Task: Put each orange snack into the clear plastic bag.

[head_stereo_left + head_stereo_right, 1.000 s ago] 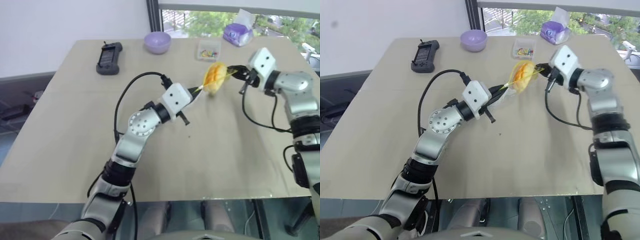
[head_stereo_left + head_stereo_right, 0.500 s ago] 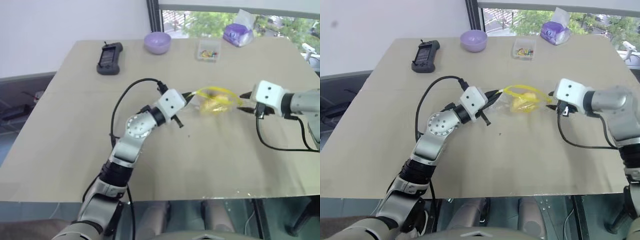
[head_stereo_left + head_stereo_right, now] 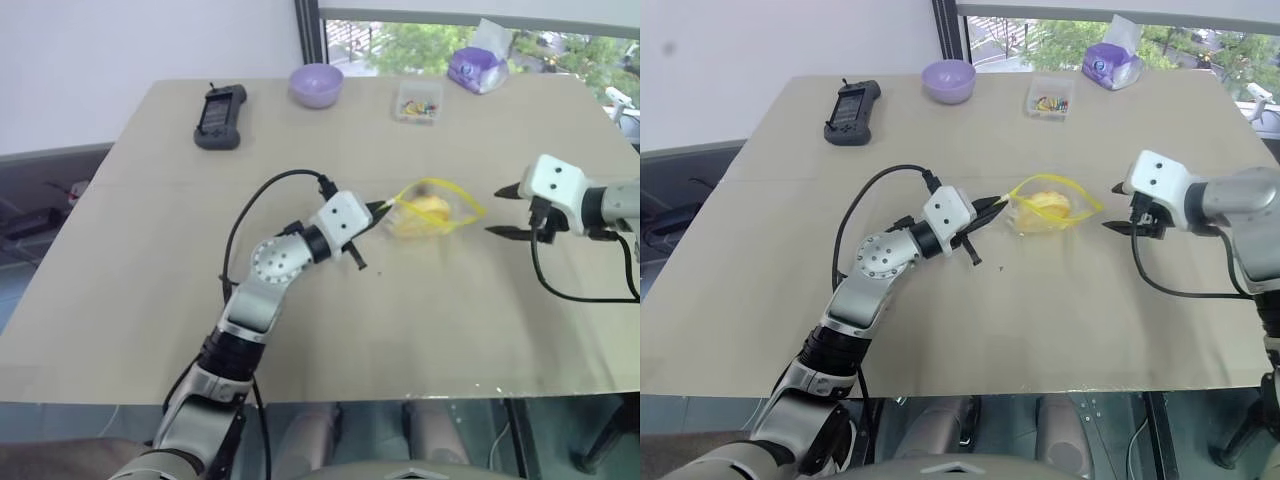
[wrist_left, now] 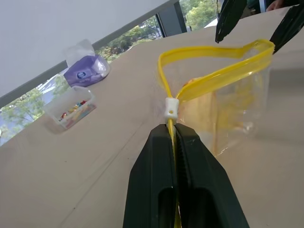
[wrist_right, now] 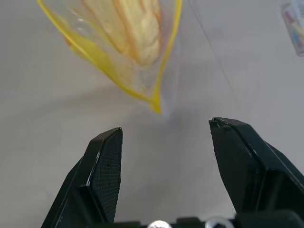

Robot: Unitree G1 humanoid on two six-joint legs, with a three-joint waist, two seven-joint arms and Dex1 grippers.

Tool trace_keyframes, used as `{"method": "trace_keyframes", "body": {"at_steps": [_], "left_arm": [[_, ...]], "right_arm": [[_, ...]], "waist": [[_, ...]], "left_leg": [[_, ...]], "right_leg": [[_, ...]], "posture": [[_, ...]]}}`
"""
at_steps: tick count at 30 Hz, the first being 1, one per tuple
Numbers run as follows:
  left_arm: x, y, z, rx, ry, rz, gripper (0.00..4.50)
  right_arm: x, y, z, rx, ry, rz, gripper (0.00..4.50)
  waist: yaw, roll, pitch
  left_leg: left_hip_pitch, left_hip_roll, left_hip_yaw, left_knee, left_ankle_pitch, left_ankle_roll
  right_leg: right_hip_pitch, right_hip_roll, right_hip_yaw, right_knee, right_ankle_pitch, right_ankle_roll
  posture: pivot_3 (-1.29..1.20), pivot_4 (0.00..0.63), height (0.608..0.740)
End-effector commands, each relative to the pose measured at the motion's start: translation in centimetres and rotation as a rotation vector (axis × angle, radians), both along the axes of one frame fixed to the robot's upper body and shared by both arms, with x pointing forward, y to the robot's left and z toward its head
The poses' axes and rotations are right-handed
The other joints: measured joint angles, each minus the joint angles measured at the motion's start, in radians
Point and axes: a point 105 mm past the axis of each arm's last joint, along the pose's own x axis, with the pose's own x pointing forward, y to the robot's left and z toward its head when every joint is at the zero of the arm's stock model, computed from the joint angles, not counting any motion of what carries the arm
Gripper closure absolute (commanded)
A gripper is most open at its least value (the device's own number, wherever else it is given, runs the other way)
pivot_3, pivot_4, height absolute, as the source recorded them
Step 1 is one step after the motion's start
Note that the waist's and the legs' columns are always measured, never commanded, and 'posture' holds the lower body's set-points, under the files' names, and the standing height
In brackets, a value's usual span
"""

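Clear plastic bag (image 3: pixel 428 212) pinched at its yellow seal strip by left end effector (image 3: pixel 384 208), fingers fully closed on it. Orange snack (image 3: pixel 1048 205) inside that bag, just beyond the left fingertips, low over the bench (image 3: pixel 400 320). Right end effector (image 3: pixel 507 211) spread wide, holding nothing, near the bag's far corner but not touching.

Left gripper (image 3: pixel 381 209), mid-frame, is clamped tight, arm reaching up-right. Right gripper (image 3: pixel 507 211), at right, has jaws spread, pointing left.
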Motion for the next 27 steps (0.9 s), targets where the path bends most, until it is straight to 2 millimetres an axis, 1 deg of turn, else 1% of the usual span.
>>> {"method": "trace_keyframes", "body": {"at_steps": [1,5,7,8,9,10,14,15,20,22,24,27], "left_arm": [[-0.8,-0.4,1.1,-0.016,-0.043,-0.031,4.5],[-1.0,-0.4,1.0,-0.013,-0.041,-0.034,4.5],[-1.0,-0.3,1.0,-0.011,-0.042,-0.034,4.5],[-1.0,-0.3,1.0,-0.011,-0.042,-0.033,4.5],[-1.0,-0.3,1.0,-0.009,-0.043,-0.033,4.5],[-1.0,-0.2,1.0,-0.008,-0.044,-0.031,4.5],[-1.0,-0.2,1.0,-0.007,-0.046,-0.026,4.5],[-1.0,-0.1,0.9,-0.007,-0.046,-0.024,4.5],[-1.0,-0.1,0.9,-0.007,-0.048,-0.02,4.5],[-0.9,0.1,0.9,-0.004,-0.052,-0.016,4.5],[-0.5,0.5,1.1,0.006,-0.066,0.006,4.5],[1.2,1.6,1.9,0.007,-0.101,0.076,4.5]], "right_arm": [[0.5,0.5,1.0,0.004,-0.025,0.029,1.34],[1.2,1.3,1.2,0.018,-0.02,0.057,1.34],[1.5,1.5,1.3,0.002,-0.026,0.079,1.86],[1.5,1.6,1.5,-0.002,-0.027,0.089,1.93],[1.5,1.6,1.5,-0.007,-0.02,0.104,2.6],[1.3,1.6,1.6,-0.015,-0.011,0.121,2.63],[1.1,1.7,1.5,-0.025,0.012,0.153,4.24],[1.1,1.6,1.4,-0.031,0.018,0.157,4.46],[1.0,1.1,1.5,-0.044,0.022,0.156,4.46],[1.1,1.0,1.9,-0.044,0.0,0.15,4.46],[1.9,0.8,2.9,-0.032,-0.06,0.113,4.46],[3.6,0.7,5.1,-0.012,-0.2,0.058,4.46]], "waist": [[0.0,0.0,0.0],[-0.001,0.0,0.0],[0.0,0.0,0.0],[0.0,0.0,0.0],[0.0,0.0,0.0],[0.0,0.0,0.0],[0.0,0.0,0.0],[0.0,0.0,0.0],[0.0,0.0,0.0],[0.0,0.0,0.0],[0.0,0.0,0.0],[-0.001,0.0,0.0]], "left_leg": [[0.0,0.0,0.0,0.0,0.0,0.0],[0.0,0.0,0.0,0.0,0.0,0.0],[0.0,0.0,0.0,0.0,0.0,0.0],[0.0,0.0,0.0,0.0,0.0,0.0],[0.0,0.0,0.0,0.0,0.0,0.0],[0.0,0.0,0.0,0.0,0.0,0.0],[0.0,0.0,0.0,0.0,0.0,0.0],[0.0,0.0,0.0,0.0,0.0,0.0],[0.0,0.0,-0.001,0.0,0.0,0.0],[0.0,0.0,0.0,0.0,0.0,0.0],[0.0,0.0,0.0,0.0,0.0,0.0],[0.0,0.0,0.0,0.0,0.0,0.0]], "right_leg": [[0.0,0.0,0.0,0.0,0.0,0.0],[0.0,0.0,0.0,0.0,0.0,0.0],[0.0,0.0,0.0,0.0,0.0,0.0],[0.0,0.0,0.0,0.0,0.0,0.0],[0.0,0.0,0.0,0.0,0.0,0.0],[0.0,0.0,0.0,0.0,0.0,0.0],[0.0,0.0,0.0,0.0,0.0,0.0],[0.0,0.0,0.0,0.0,0.0,0.0],[0.0,0.0,0.0,0.0,0.0,0.0],[0.0,0.0,0.0,0.0,0.0,0.0],[0.0,0.0,0.0,0.0,0.0,0.0],[0.0,0.0,0.0,0.0,0.0,0.0]], "posture": [[0.0,0.15,0.74],[0.0,0.15,0.74],[0.0,0.15,0.74],[0.0,0.15,0.74],[0.0,0.15,0.74],[0.0,0.15,0.74],[0.0,0.15,0.74],[0.0,0.15,0.74],[0.0,0.15,0.74],[0.0,0.15,0.74],[0.0,0.15,0.74],[0.0,0.15,0.74]]}}
